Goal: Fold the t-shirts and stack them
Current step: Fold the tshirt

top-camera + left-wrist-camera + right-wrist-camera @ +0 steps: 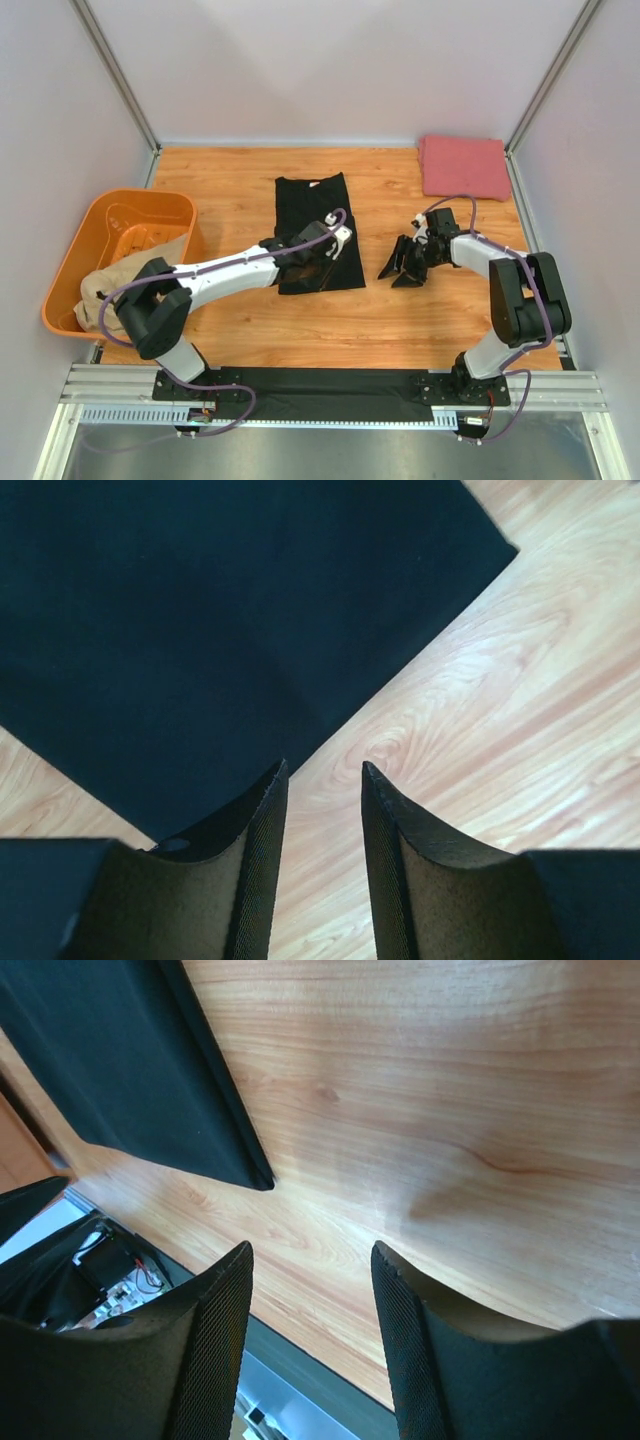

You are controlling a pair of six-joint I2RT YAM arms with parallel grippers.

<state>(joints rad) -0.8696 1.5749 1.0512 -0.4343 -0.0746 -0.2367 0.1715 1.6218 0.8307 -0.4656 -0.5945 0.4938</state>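
Note:
The black t-shirt lies folded into a long strip in the middle of the wooden table. It fills the upper left of the left wrist view, and one corner shows in the right wrist view. My left gripper is open and empty, low over the near part of the black shirt at its edge. My right gripper is open and empty over bare wood, just right of the shirt. The pinkish-red shirt lies folded at the back right. The tan shirt is bunched in the tub.
An orange plastic tub stands at the left edge of the table. White walls and metal posts close in the sides and back. A metal rail runs along the near edge by the arm bases.

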